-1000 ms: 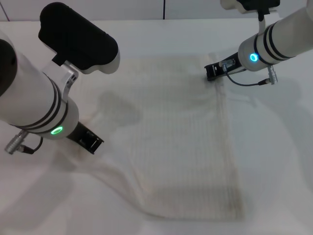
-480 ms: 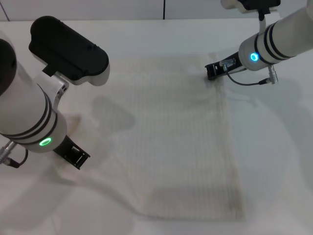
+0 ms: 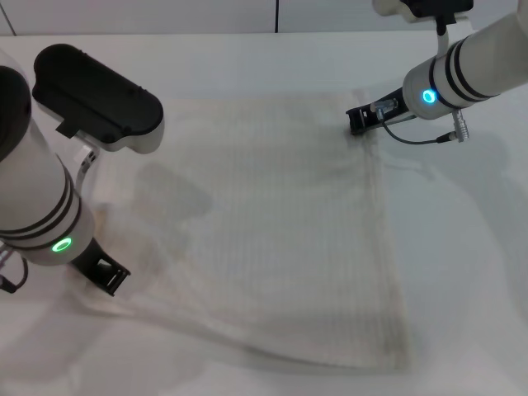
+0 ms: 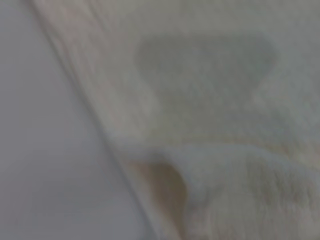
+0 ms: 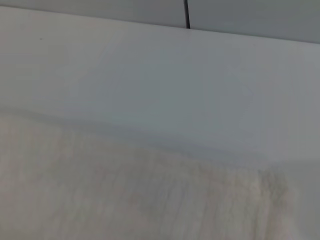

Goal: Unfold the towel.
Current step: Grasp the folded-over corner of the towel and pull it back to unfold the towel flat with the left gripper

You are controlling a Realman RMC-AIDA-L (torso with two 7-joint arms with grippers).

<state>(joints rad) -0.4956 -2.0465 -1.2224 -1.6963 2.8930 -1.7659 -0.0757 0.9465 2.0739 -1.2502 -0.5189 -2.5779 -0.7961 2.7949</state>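
White table under a limp, light towel: right gripper sits at its corner, left gripper at its edge; the left grips the towel, but you can't tell the right's grip.

White table: plain flat surface. Grey back wall: beyond table's far edge; dark vertical seam runs down to that edge.
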